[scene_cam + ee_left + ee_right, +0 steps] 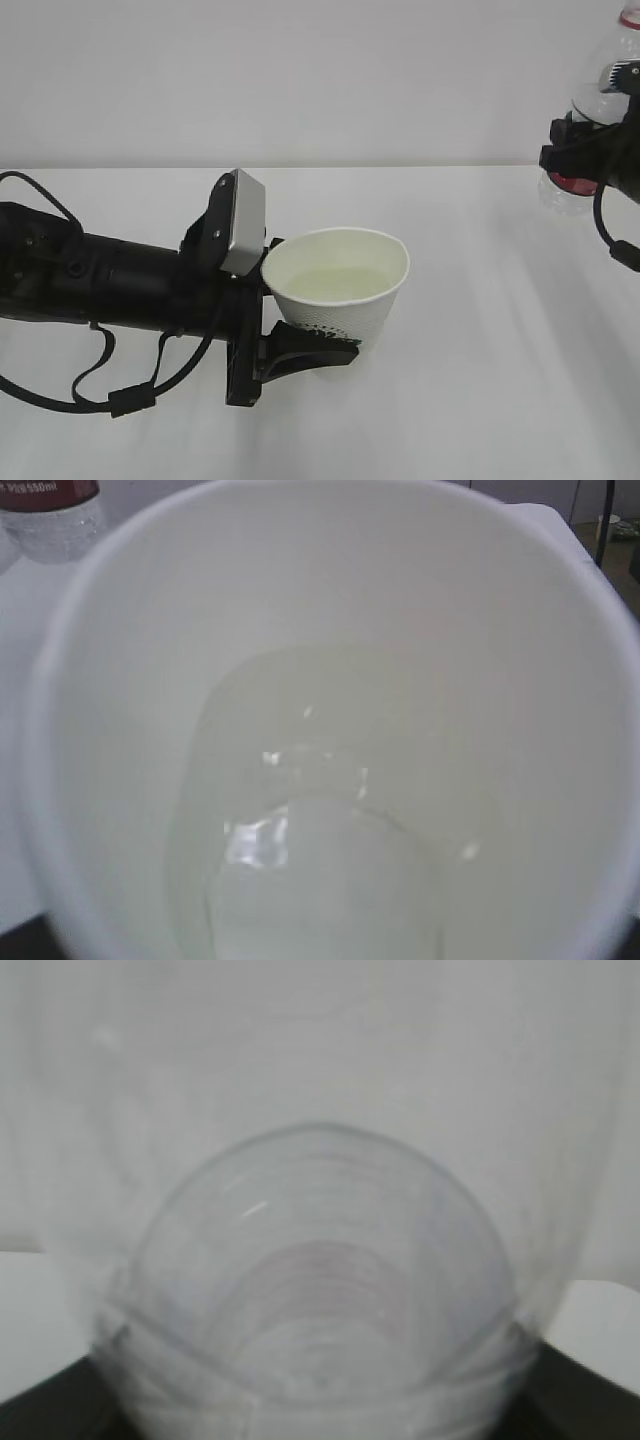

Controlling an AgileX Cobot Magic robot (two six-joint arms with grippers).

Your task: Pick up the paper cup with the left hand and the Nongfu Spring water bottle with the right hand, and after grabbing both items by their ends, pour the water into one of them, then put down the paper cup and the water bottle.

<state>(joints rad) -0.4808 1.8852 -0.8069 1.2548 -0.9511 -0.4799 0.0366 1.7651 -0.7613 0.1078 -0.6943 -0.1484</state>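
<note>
**benchtop_guy:** Going left to right. The left hand (300,350) comes in from the 9 o'clock edge, black arm with loose cables drooping under it and a grey plate (243,236) on top. Its jaws sit around the lower part of the paper cup (337,290), so it's gripping that. The cup looks upright in the middle of the white table (480,400), with the water (335,285) inside looking faintly yellowish. There's a dark print low on the cup's side, but the jaw covers most of it and I can't read any.

**pourbot99:** Any writing readable anywhere?

**benchtop_guy:** Only from the left wrist view: at 11 o'clock there's a strip of dark red label with white characters ending in "550ml", the rest cut off. No brand name legible. That's the Nongfu Spring water bottle (598,120), up at 2 o'clock in the outside view, well apart from the cup, clear ribbed plastic with red showing. The right hand (590,150) is clamped around it, and its black body blocks the middle of the bottle. The right wrist view is just blurry clear plastic between two dark finger corners.
</note>
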